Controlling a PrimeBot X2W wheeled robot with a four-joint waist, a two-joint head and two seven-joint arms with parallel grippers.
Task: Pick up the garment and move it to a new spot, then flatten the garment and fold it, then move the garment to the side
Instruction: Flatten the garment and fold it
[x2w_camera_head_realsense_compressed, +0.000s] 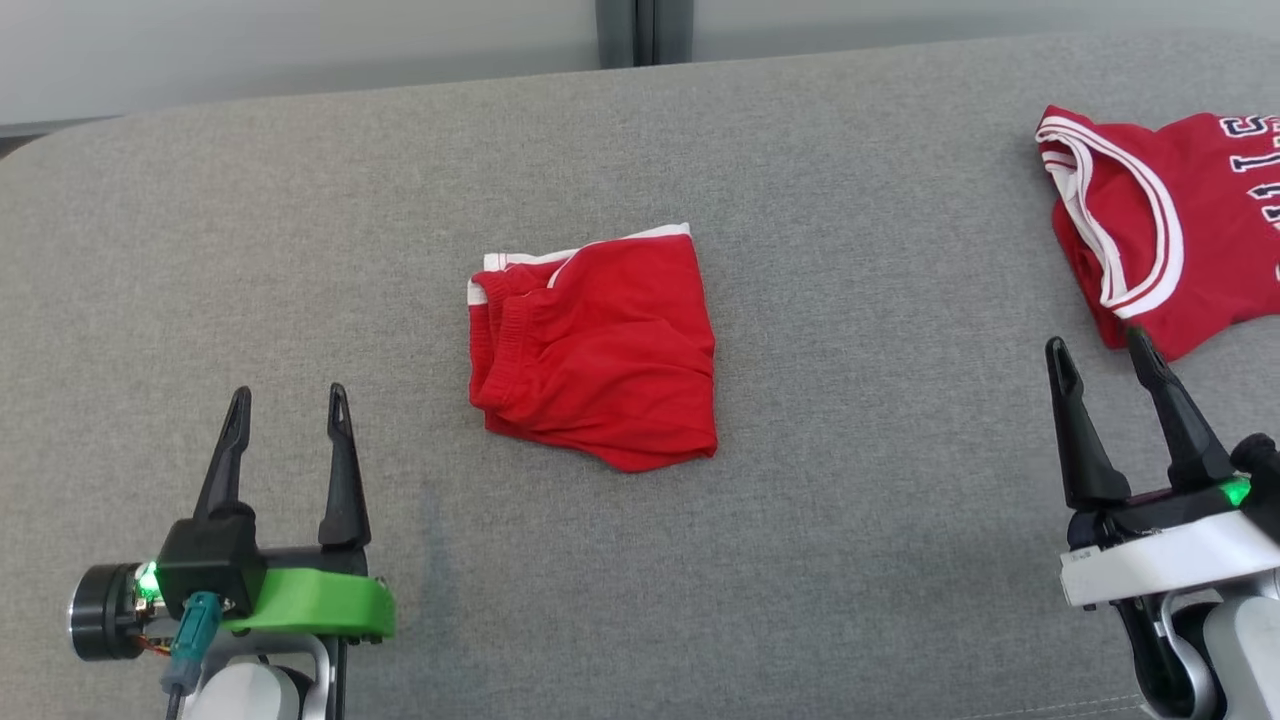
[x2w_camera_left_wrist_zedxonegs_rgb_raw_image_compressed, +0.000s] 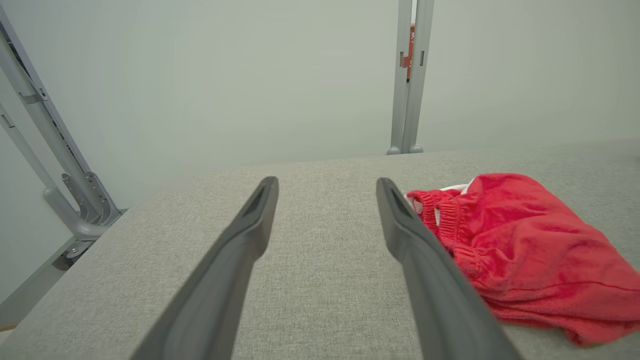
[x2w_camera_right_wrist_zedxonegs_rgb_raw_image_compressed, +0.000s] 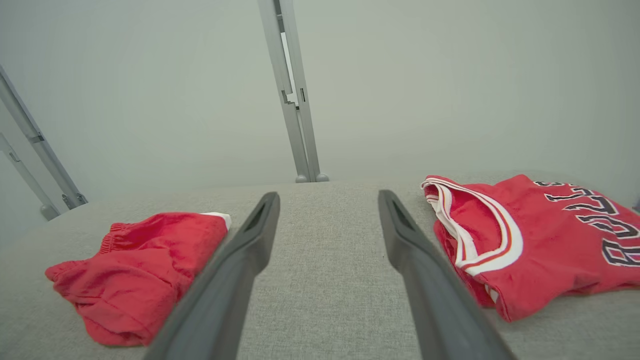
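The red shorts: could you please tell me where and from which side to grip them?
Probably the ribbed waistband on the red shorts' left edge, approached from the left by the left gripper: its stacked layers bunch up there, facing those open jaws.

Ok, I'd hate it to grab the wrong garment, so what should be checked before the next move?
1. Left jaws open, holding nothing: ok.
2. Right jaws open, holding nothing: ok.
3. Shorts folded, lying on the middle of the grey cushion: ok.
4. Shorts and jersey lie well apart: ok.
5. Right jaws' tip off the jersey's hem: ok; they only seem to touch in the head view.
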